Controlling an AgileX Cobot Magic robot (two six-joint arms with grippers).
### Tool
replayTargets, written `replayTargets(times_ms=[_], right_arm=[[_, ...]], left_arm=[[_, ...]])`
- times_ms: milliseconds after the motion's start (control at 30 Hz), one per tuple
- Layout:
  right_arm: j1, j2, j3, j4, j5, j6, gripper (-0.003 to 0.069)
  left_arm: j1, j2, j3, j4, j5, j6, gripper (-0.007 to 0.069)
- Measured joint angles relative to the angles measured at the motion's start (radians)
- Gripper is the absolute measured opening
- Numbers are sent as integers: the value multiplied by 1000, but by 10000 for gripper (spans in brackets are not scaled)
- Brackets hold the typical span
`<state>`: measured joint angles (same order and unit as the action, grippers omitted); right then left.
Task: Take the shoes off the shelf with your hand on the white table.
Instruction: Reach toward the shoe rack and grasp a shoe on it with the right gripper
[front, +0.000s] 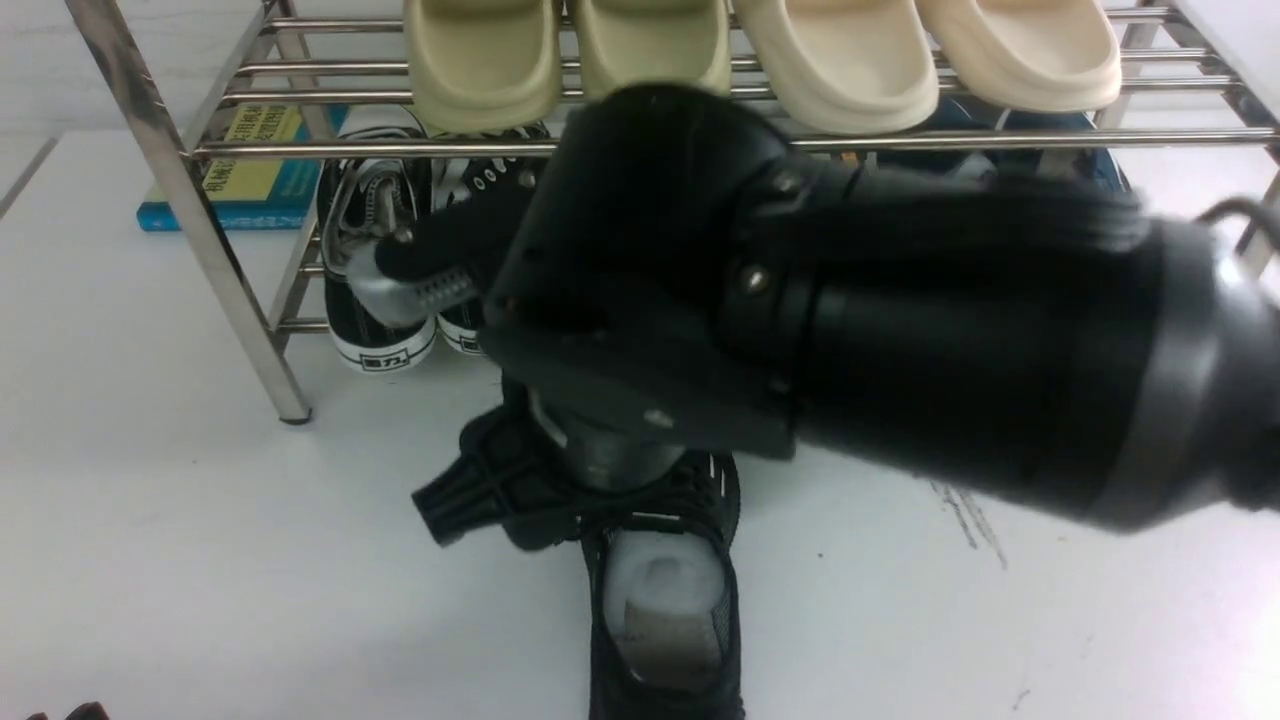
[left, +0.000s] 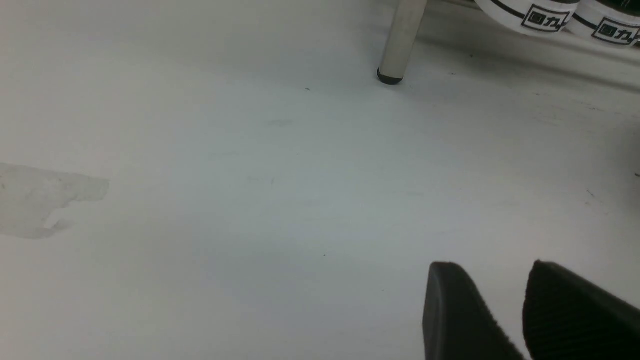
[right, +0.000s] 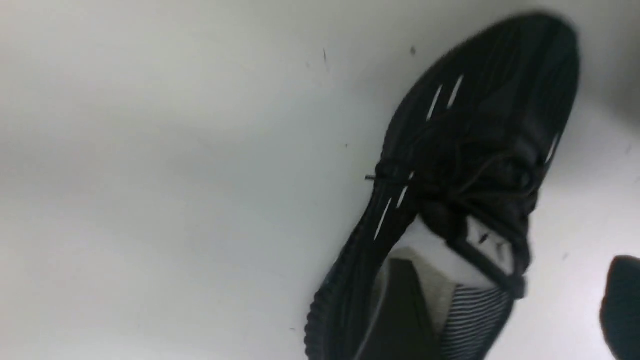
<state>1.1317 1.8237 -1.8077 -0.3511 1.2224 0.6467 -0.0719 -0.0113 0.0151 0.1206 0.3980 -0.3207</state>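
Your hand (front: 640, 300) curls down over the laces of the black shoe (front: 655, 505), which lies by the near edge of the worktop (front: 150, 520), clear of the shelf (front: 172, 170). Whether the hand pinches it, I cannot tell. The mesh looks soft and light, so hook the firmer collar.

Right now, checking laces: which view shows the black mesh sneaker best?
The right wrist view: the black mesh sneaker lies nearly whole in it, laces and white stuffing showing, though blurred. In the front view the hand covers its front half. The left wrist view shows no clear part of it.
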Motion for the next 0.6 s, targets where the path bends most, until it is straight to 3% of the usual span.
replayTargets(times_ms=[33,200,267,333,500,600], right_arm=[[-3,-7,-12,2,1,-23,449],[-66,-54,-34,33,12,-157,216],[-137,-78,-25,76,17,-186,74],[-199,-93,-15,114,22,-193,-4],[-338,-90,-11,124,25,-196,-10],[-373,-74,-11,123,25,-202,0]], left_arm=[[0,0,0,0,0,0,242],[0,0,0,0,0,0,242],[0,0,0,0,0,0,242],[0,0,0,0,0,0,242],[0,0,0,0,0,0,242],[0,0,0,0,0,0,242]])
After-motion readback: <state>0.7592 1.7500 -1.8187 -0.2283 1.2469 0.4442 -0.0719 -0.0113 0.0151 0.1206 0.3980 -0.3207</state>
